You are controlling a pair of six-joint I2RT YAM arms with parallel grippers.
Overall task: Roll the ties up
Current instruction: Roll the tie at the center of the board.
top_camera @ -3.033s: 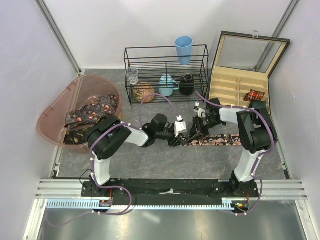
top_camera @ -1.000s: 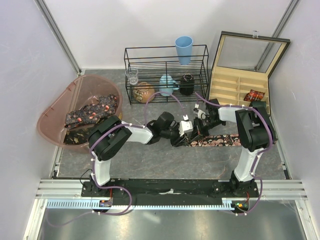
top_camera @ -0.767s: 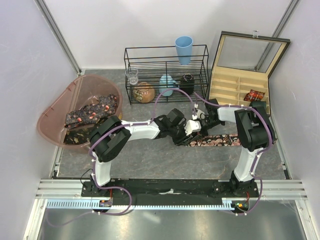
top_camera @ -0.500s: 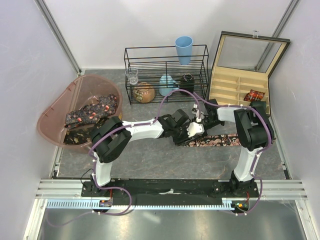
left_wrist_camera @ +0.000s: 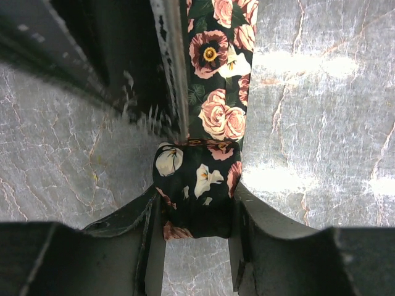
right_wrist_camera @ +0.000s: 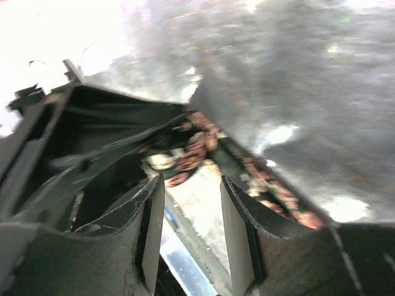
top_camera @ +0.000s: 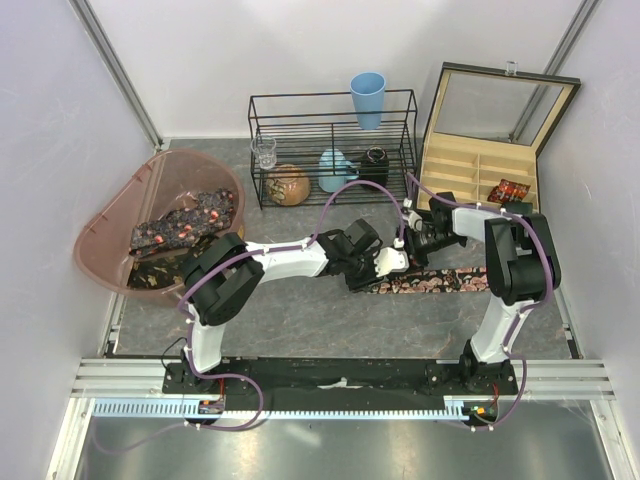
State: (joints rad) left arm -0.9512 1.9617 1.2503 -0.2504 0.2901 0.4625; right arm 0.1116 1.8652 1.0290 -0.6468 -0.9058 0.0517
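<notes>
Tie (left_wrist_camera: pixel 213 123) lay on the table (top_camera: pixel 300 320), coiled end pinched in the left tool (left_wrist_camera: pixel 196 196), its flat length running toward 3 o'clock; the right tool (right_wrist_camera: pixel 190 197) had just let go, standing wide and empty, so rolling could likely continue.

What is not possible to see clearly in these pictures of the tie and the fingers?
- Top view: the tie's rolled end lies hidden under the left arm.
- Left wrist view: the left fingers cover the roll's sides; a dark blurred shape at upper left is cut off.
- Right wrist view: motion blur smears the tie and all beyond the right fingers.
- Top view: the ties in the tub are too small to count.
</notes>
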